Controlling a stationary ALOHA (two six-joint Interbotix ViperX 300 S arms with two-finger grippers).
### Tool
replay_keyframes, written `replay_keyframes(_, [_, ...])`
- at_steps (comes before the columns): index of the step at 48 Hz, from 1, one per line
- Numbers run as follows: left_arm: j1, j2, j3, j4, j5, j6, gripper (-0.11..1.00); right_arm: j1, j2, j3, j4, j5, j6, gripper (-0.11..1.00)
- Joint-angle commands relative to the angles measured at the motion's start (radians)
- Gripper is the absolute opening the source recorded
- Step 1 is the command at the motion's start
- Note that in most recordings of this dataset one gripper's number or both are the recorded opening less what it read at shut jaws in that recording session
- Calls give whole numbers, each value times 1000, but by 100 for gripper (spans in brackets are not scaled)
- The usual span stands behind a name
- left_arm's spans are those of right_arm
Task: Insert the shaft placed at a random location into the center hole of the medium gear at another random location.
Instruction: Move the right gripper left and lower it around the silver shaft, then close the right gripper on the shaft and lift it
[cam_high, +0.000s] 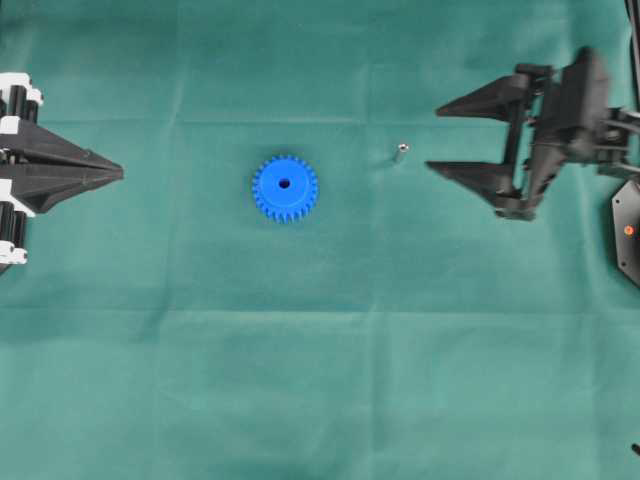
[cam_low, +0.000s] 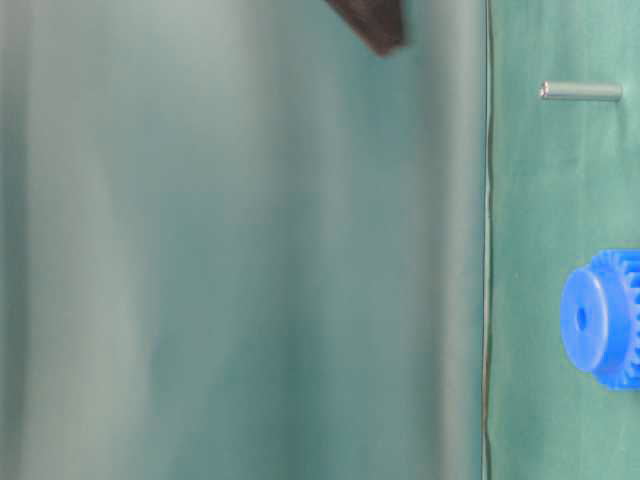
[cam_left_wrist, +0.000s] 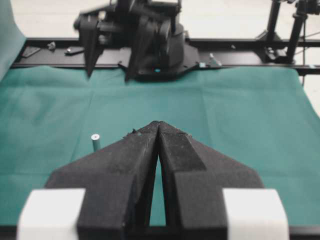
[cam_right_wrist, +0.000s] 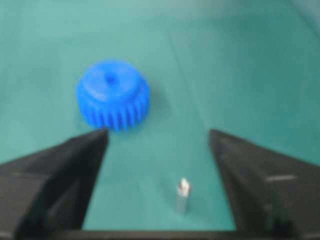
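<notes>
A: Scanning from the medium gear (cam_high: 285, 188): how many pieces?

B: One gear, one shaft (cam_high: 399, 155) upright to its right. Left claw (cam_high: 118, 172) pinched closed, well left; right claw (cam_high: 438, 140) spread wide, empty, just beyond the shaft. Green cloth (cam_high: 320, 400) around.
</notes>
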Motion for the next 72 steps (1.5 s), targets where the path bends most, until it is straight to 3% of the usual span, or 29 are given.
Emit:
replay_keyframes(1, [2, 5, -25, 3, -3, -2, 0, -14, 64, -26, 2, -57, -5, 90])
replay_keyframes(4, [2, 3, -25, 2, -3, -2, 0, -23, 109, -26, 3, -94, -5, 86])
replay_keyframes(17, [2, 3, -25, 2, 3, -2, 0, -63, 256, -38, 9, -227, -6, 87])
replay_keyframes(37, [8, 2, -25, 2, 18, 0, 0, -63, 390, -77, 21, -236, -2, 87])
replay_keyframes(54, [32, 3, -25, 3, 35, 0, 0, -63, 416, -80, 29, -247, -2, 83])
replay_keyframes(59, [32, 2, -25, 2, 37, -2, 0, -63, 416, -80, 25, -249, -3, 70])
replay_keyframes(68, [32, 0, -25, 3, 40, -2, 0, -63, 416, -80, 14, -249, -9, 18])
replay_keyframes(72, [32, 0, -25, 3, 40, -2, 0, -63, 416, -80, 6, -249, -9, 14])
